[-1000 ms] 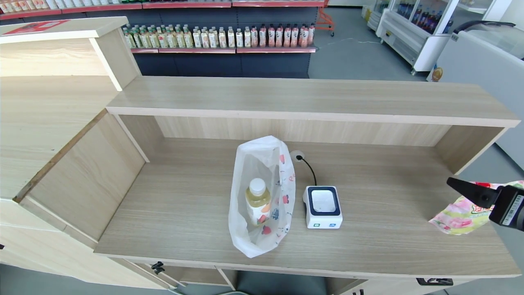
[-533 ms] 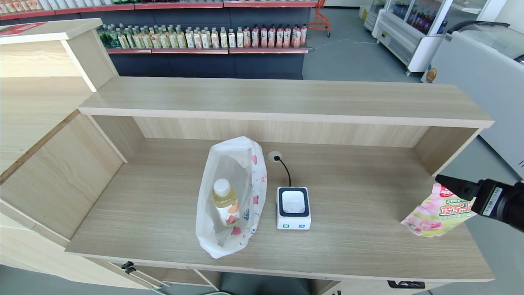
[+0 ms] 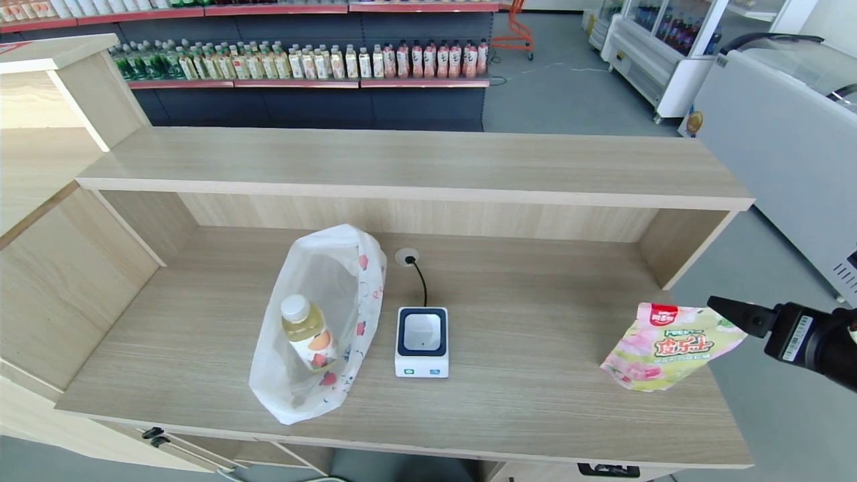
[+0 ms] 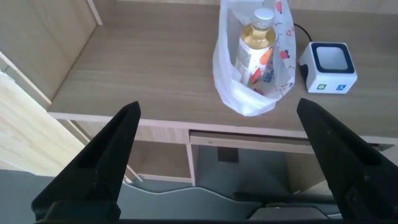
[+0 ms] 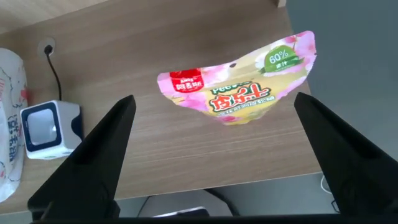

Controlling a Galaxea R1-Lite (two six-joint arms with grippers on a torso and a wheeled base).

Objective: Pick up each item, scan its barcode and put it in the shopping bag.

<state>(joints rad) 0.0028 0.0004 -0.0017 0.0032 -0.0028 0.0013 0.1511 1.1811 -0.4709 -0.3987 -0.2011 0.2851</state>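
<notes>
Head cam panned R: pouch (image 3: 669,345) now fully framed on desk (image 3: 535,301) at 3 o'clock of scanner (image 3: 422,341), R gripper (image 3: 723,306) spread apart just beside it, nothing held; pick + scan pending.

The counter (image 3: 535,402) is closed along the back by a wall topped with a raised ledge (image 3: 415,161), and by a side panel (image 3: 100,281) at the left end, so the way in is from above or over the front edge. Left of centre the shopping bag (image 3: 348,268) stands tall, a bottle (image 3: 304,331) inside. The scanner (image 3: 422,341) sits just beside it, its cable (image 3: 420,284) running to the back. Bare wood stretches from there to the snack pouch (image 3: 669,345) at the right edge.
</notes>
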